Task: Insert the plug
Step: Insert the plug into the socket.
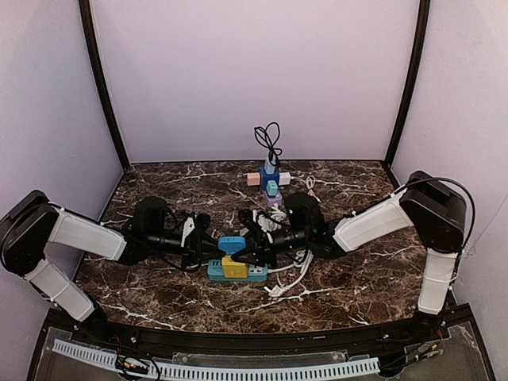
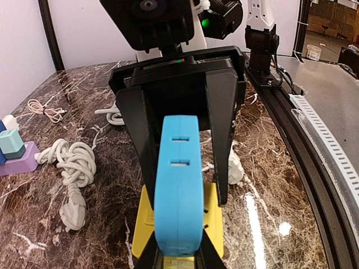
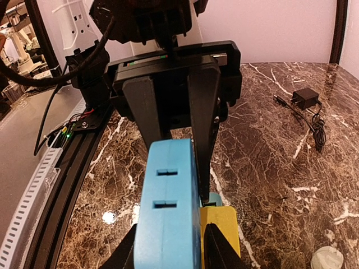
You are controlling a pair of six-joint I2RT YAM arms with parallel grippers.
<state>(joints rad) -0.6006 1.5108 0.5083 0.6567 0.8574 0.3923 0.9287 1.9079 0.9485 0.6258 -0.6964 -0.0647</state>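
Over yellow adapter, blue plug lies lengthwise L-R, L jaws pinching, R jaws spread.

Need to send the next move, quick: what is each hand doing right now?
Left hand: closed on the blue plug.
Right hand: open, fingers either side of the blue plug, not clamping it.
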